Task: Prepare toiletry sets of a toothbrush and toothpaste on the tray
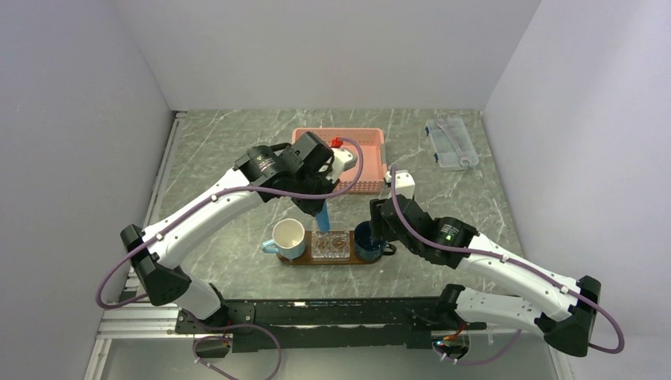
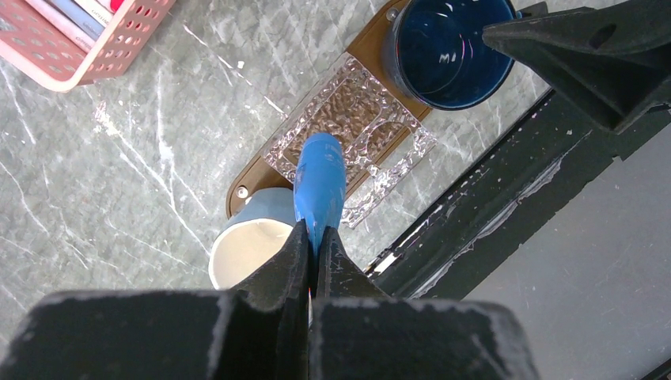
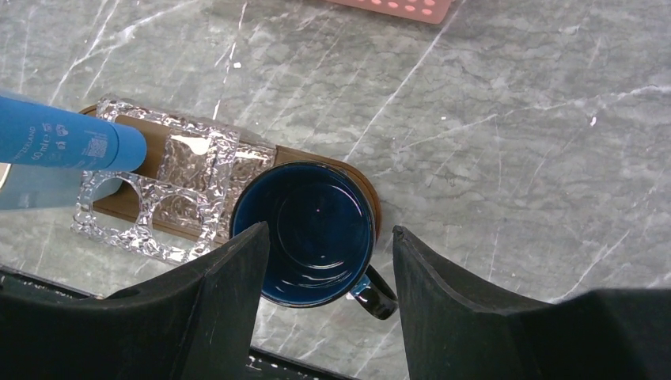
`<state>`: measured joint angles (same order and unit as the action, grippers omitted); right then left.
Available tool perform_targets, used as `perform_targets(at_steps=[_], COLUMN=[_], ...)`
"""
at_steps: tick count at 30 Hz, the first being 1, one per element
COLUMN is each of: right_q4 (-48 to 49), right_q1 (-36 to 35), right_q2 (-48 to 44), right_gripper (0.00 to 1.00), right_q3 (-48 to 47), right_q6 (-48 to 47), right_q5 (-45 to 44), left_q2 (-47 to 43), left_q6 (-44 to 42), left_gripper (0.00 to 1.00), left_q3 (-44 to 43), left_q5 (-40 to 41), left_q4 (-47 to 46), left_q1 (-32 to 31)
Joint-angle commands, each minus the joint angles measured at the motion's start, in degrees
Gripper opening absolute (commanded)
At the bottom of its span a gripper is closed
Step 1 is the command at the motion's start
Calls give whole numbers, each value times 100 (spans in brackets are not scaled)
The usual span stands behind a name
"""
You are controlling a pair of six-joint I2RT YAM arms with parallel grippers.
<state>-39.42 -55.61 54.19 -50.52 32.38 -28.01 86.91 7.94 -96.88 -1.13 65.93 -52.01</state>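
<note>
My left gripper [image 2: 314, 233] is shut on the flat end of the blue toothpaste [image 2: 320, 178] tube. The tube hangs cap-down over the dark wooden tray [image 2: 245, 180], near a white-lined mug [image 2: 249, 245] and above a clear textured glass holder [image 2: 348, 119]. From above, the toothpaste [image 1: 323, 214] hangs under the left gripper [image 1: 320, 199], over the tray [image 1: 312, 260]. My right gripper [image 3: 328, 229] is open, its fingers on either side above a dark blue mug [image 3: 305, 233] at the tray's right end [image 3: 368, 186]. No toothbrush is in view.
A pink slotted basket [image 1: 348, 158] with packaged items stands behind the tray. A clear plastic box [image 1: 451, 142] lies at the back right. The black mounting rail [image 2: 475, 206] runs along the near table edge, close to the tray.
</note>
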Motion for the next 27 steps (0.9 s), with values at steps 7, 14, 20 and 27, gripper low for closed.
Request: perform_targets(at_steps=[7, 14, 20, 27], right_q4=[189, 209, 232, 268], right_q1=[59, 75, 95, 127], right_q2=[-126, -128, -107, -82], right_gripper=[61, 61, 61, 61], right_q3=[-10, 20, 25, 42], right_q6=[36, 25, -4, -31], right_q5=[41, 57, 76, 98], left_q2=[132, 210, 252, 286], left_q6=[-90, -113, -134, -138], left_gripper=[0, 0, 0, 0], left_q3=[-186, -140, -52, 102], left_q5=[220, 293, 279, 212], left_q4=[-128, -169, -232, -377], left_q1=[-64, -64, -68, -64])
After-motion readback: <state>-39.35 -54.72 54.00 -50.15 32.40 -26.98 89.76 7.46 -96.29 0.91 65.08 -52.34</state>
